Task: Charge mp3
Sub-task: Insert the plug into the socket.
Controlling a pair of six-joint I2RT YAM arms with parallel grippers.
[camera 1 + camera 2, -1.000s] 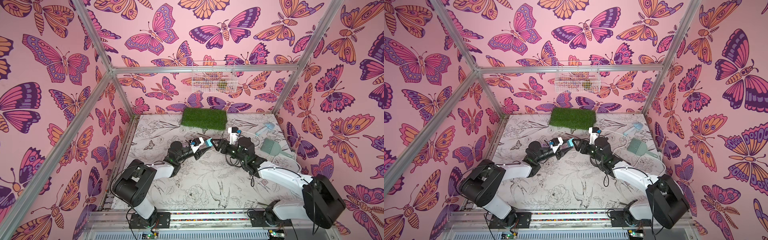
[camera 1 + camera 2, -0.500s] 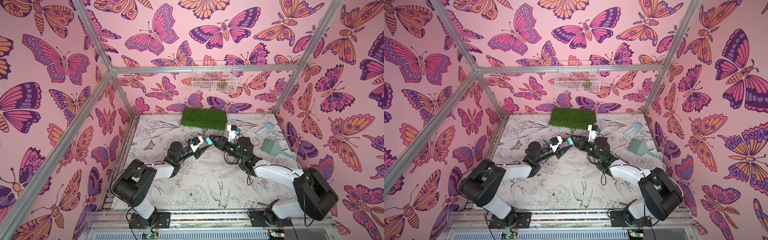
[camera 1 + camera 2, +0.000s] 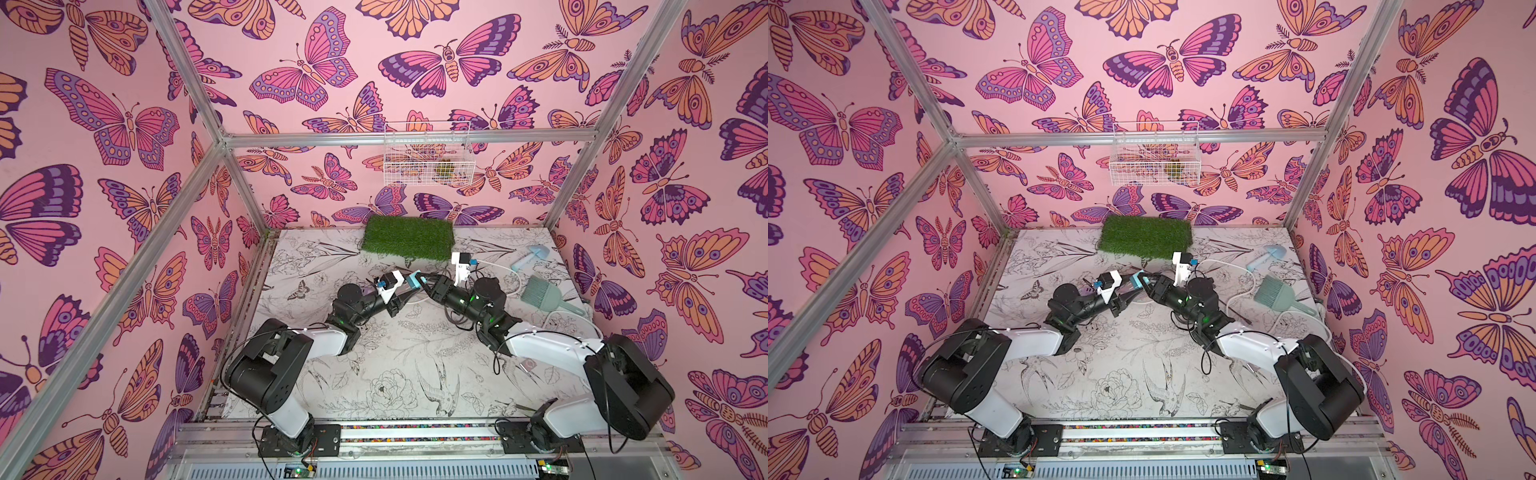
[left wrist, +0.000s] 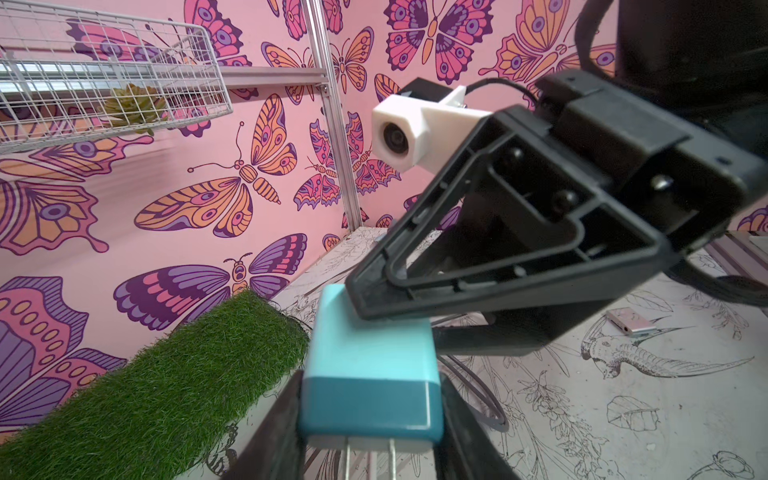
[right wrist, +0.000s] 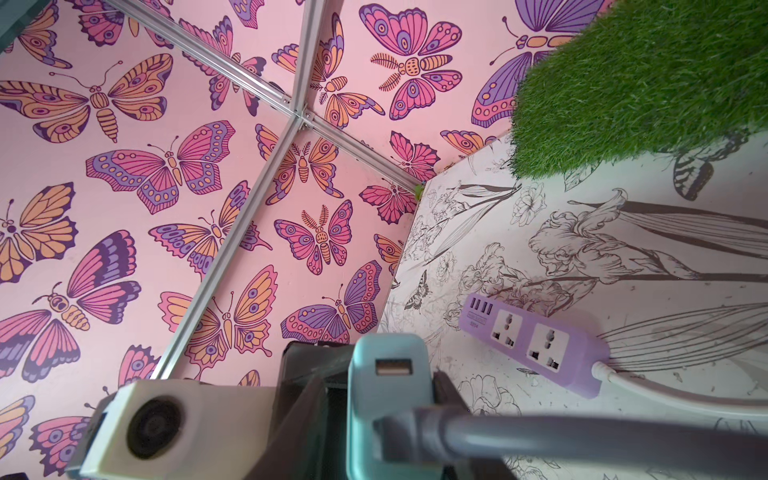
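Note:
A two-tone teal charger plug (image 3: pixel 414 280) (image 3: pixel 1136 279) hangs above the table's middle. My left gripper (image 4: pixel 370 399) (image 3: pixel 407 286) is shut on its darker pronged end. My right gripper (image 3: pixel 427 286) (image 5: pixel 390 415) meets it from the other side, one finger (image 4: pixel 374 291) resting on the pale end. The plug's USB port (image 5: pixel 392 368) faces the right wrist camera and is empty. A grey cable (image 5: pixel 582 436) crosses just below that port; where its end sits is unclear. The small pink mp3 (image 4: pixel 627 322) lies flat on the table, apart from both grippers.
A purple power strip (image 5: pixel 532 345) lies on the table near the left arm. A grass mat (image 3: pixel 409 239) sits at the back, with a wire basket (image 3: pixel 428 160) on the wall above. A green brush (image 3: pixel 540 293), a blue mushroom (image 3: pixel 534 253) and a white cord (image 3: pixel 498 266) lie at the right.
My right gripper has come leftward up to the teal plug, and its jaws have narrowed. The left gripper has shifted slightly leftward with the plug in it.

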